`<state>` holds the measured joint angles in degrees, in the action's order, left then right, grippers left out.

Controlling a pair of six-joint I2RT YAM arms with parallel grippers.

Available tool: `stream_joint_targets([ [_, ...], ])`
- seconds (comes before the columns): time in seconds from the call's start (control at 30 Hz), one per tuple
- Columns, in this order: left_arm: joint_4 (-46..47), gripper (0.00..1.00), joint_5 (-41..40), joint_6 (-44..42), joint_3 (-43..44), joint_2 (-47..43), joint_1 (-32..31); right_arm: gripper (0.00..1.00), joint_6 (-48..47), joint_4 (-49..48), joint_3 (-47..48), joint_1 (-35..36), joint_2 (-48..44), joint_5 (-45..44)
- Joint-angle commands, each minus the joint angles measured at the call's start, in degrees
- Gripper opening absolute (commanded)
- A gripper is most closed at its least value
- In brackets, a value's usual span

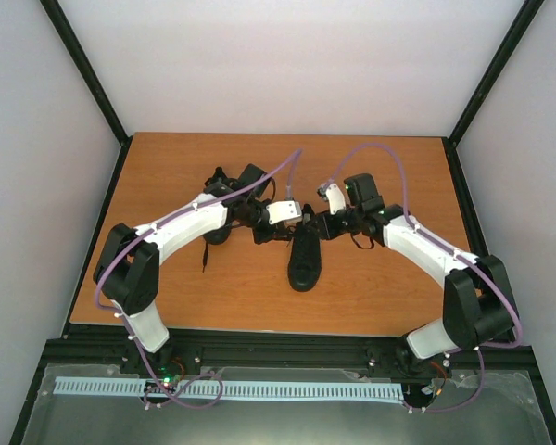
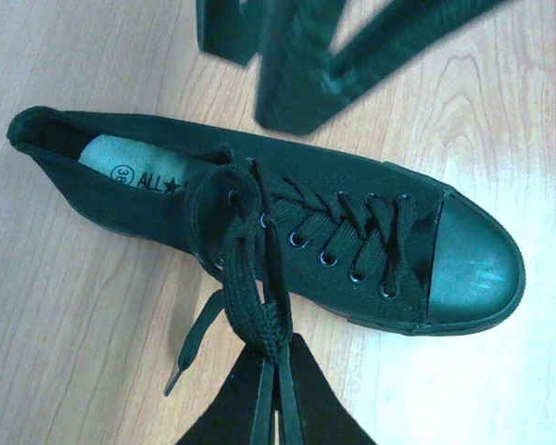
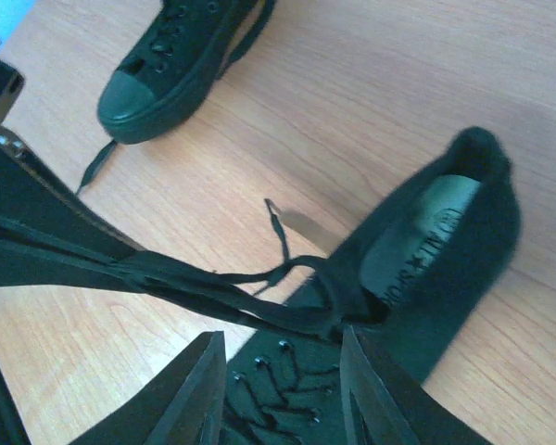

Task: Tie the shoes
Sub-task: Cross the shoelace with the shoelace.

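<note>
Pinching the thin black lace (image 2: pixel 250 278) of the black canvas sneaker (image 2: pixel 352 181) taut with my left hand (image 2: pixel 276 350), probably cinching the knot; right hand (image 3: pixel 280 338) spread, empty.

Bright, even light falls from overhead, so shadows stay soft: a faint one hugs the black canvas sneaker (image 2: pixel 352 232), and another trails its thin black laces (image 2: pixel 250 278). The orange-brown wooden table (image 1: pixel 371 297) washes out pale toward the right of the left wrist view. The sneaker's heel smears in the right wrist view, and the overhead view is slightly soft.
</note>
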<state>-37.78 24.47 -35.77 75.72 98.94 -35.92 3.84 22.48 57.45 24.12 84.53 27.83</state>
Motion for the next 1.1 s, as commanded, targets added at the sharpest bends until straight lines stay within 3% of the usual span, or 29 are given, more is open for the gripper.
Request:
stream_joint_targets([
  [0.0,-2.21,0.01,1.98,1.98,2.88,-1.28,-0.17,0.35,-3.33,-11.84,-4.68,2.41,-0.66,3.8],
  [0.17,-3.04,0.01,3.22,2.9,3.55,-1.19,0.51,0.35,-3.31,-25.12,-9.2,3.08,0.47,8.95],
  [0.33,-3.26,0.01,4.1,3.3,3.66,-1.44,1.2,0.41,-3.79,-32.38,-11.61,3.13,2.52,7.28],
  [0.6,-3.3,0.01,4.45,3.41,3.73,-1.7,1.64,0.44,-6.31,-32.35,-11.57,3.13,5.64,7.36],
  [1.07,-3.09,0.01,3.99,2.9,3.85,-1.14,1.82,0.48,-11.29,-30.02,-13.46,3.12,3.23,7.36],
])
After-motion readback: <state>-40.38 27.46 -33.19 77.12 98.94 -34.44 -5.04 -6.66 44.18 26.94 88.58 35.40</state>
